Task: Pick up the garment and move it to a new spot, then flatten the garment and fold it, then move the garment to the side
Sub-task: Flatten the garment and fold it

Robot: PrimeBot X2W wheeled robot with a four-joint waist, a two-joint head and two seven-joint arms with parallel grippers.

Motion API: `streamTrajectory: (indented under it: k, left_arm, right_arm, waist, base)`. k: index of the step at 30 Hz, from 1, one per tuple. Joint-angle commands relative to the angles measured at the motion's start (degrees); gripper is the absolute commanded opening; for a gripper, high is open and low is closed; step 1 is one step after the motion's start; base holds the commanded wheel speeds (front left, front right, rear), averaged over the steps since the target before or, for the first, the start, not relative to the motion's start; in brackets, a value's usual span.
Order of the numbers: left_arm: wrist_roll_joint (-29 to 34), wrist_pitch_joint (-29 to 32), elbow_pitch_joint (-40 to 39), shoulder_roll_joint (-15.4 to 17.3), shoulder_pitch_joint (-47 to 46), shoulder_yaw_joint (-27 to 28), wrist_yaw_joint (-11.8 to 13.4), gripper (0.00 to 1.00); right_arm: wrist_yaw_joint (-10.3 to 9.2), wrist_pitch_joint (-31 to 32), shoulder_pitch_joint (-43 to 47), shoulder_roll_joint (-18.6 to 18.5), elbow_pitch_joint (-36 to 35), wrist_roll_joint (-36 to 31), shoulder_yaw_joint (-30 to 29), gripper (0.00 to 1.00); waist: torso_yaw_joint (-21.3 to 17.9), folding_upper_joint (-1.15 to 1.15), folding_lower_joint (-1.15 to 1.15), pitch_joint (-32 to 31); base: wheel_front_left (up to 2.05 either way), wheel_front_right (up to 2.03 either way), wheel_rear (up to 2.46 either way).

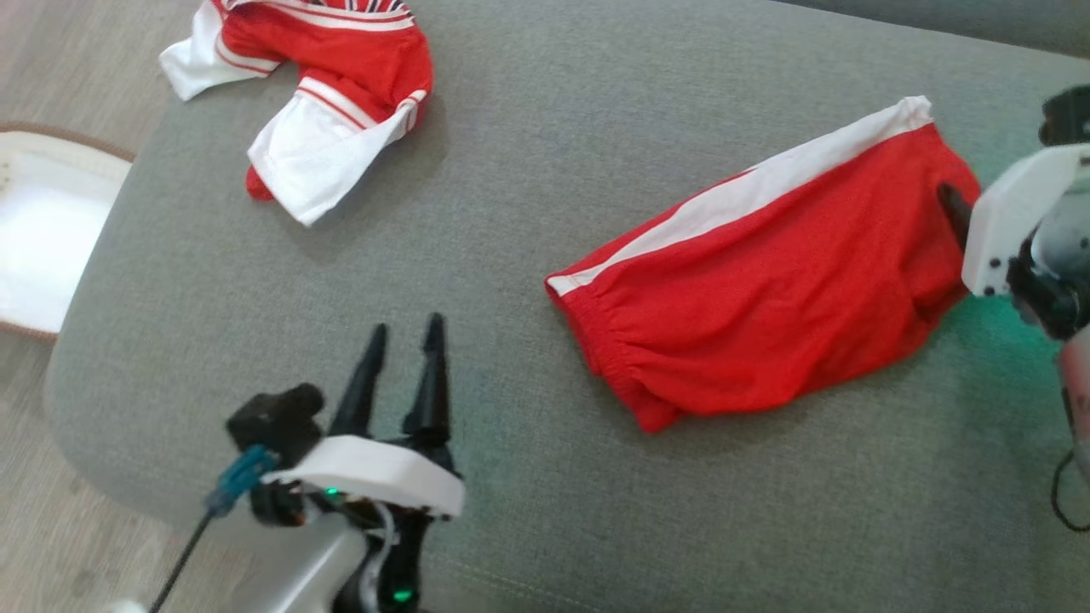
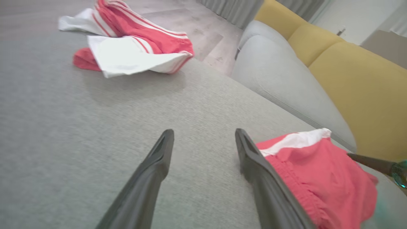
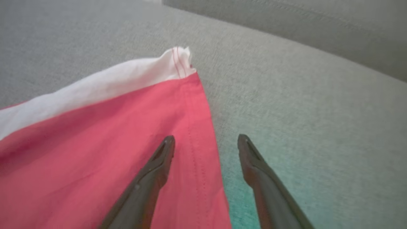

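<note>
A grey cushion (image 1: 528,128) stands on a pale wood floor (image 1: 60,68), with a yellow sofa (image 2: 365,82) beyond. Two garments lie on it: red shorts (image 1: 766,289) with a white stripe at the right, and a rumpled red-and-white top (image 1: 341,77) at the far left. Both grippers are spread: the left gripper (image 1: 404,328) over bare cushion at the near left, the right gripper (image 3: 206,141) astride the shorts' right hem, perhaps touching it.

Red, white, grey
I see red fabric shorts (image 1: 766,289) with a white side band — plain grey woven cushion (image 1: 511,153).
</note>
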Motion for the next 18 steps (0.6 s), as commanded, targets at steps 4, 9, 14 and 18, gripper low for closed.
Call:
streamTrajectory:
  k: [4, 9, 14, 18]
  left_arm:
    - [0.95, -1.26, -4.15, 3.27, 1.15, 4.76, 1.90, 1.00]
    - [1.13, -1.54, -5.98, 4.03, 2.32, 6.17, 2.66, 1.00]
    - [1.70, -1.67, -6.96, 4.64, 2.49, 6.96, 3.29, 1.00]
    - [1.98, -1.71, -7.08, 5.04, 2.44, 7.32, 3.42, 1.00]
  right_arm:
    - [0.43, 2.68, 1.79, -1.22, -1.04, 1.80, -0.42, 1.00]
    - [0.43, 5.78, 4.03, -0.45, -1.14, 3.47, -0.69, 0.40]
    - [0.43, 4.08, 4.30, 0.80, -2.93, 3.86, -1.43, 0.00]
    - [0.43, 1.10, 3.93, 2.16, -3.88, 3.85, -2.25, 0.00]
  waist:
    - [1.00, 0.00, 0.01, 0.61]
    - [1.07, 0.00, 0.01, 0.64]
    - [-0.08, 0.00, 0.01, 0.61]
    - [-1.42, 0.00, 0.01, -0.03]
  base:
    - [0.00, 0.00, 0.00]
    - [0.00, 0.00, 0.00]
    - [0.00, 0.00, 0.00]
    - [0.00, 0.00, 0.00]
